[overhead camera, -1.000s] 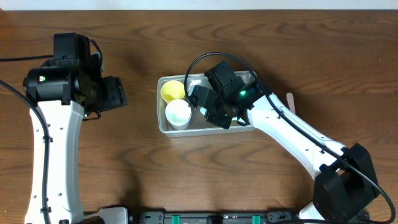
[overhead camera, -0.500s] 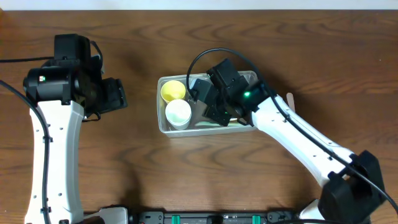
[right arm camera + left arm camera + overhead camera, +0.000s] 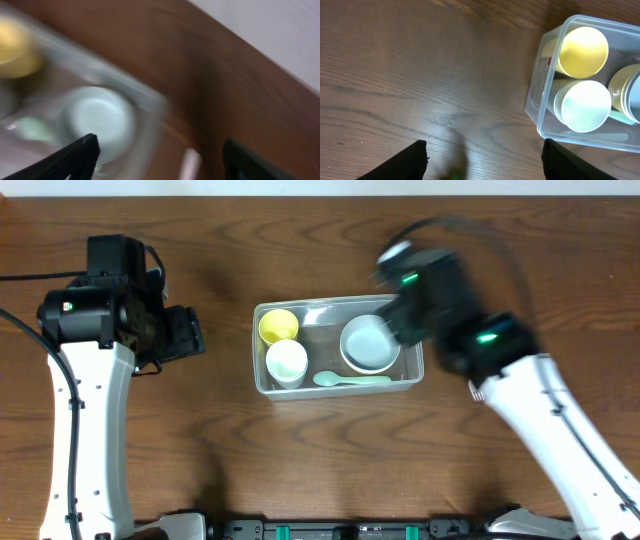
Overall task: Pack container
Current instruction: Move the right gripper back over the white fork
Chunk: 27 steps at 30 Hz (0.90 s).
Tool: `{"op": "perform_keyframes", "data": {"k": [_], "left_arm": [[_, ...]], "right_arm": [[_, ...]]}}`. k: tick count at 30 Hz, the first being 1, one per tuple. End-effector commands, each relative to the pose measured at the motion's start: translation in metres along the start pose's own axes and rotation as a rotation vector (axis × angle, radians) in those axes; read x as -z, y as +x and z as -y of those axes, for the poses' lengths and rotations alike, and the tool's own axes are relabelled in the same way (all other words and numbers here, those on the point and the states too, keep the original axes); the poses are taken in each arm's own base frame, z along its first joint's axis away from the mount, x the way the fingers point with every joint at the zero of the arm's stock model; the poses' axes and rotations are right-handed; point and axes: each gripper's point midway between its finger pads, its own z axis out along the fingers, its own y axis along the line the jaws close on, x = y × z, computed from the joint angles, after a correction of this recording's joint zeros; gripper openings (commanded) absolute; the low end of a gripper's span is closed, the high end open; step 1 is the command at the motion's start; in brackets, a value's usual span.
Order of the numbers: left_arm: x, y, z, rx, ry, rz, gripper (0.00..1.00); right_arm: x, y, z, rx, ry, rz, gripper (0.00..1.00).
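container (image 3: 322, 304) mid-counter (image 3: 200, 450); yellow cup (image 3: 278, 326) and white cup (image 3: 287, 362) side by side at its left end, bowl (image 3: 368, 343) at right, spoon (image 3: 352, 379) flat along near wall, likely to save room | right tool (image 3: 160, 144) spread, empty, over container's right end; view smeared, probably clear of bowl | left tool (image 3: 485, 145) spread, empty, parked over bare counter left of container
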Motion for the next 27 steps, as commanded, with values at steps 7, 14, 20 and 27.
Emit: {"op": "perform_keyframes", "data": {"k": [7, 14, 20, 27], "left_arm": [[-0.003, 0.002, -0.003, 0.006, -0.008, -0.012, 0.74], [-0.003, 0.002, -0.003, 0.006, -0.009, -0.012, 0.74], [-0.003, 0.001, -0.003, 0.006, -0.008, -0.008, 0.74], [-0.003, 0.002, -0.002, 0.007, -0.008, -0.013, 0.74]], "right_arm": [[-0.015, 0.130, 0.107, -0.407, -0.009, -0.417, 0.76], [-0.025, 0.167, 0.107, -0.422, -0.032, -0.580, 0.78], [-0.031, 0.175, 0.089, -0.385, -0.058, -0.616, 0.80], [-0.067, 0.215, 0.062, -0.355, -0.089, -0.628, 0.85]]}}
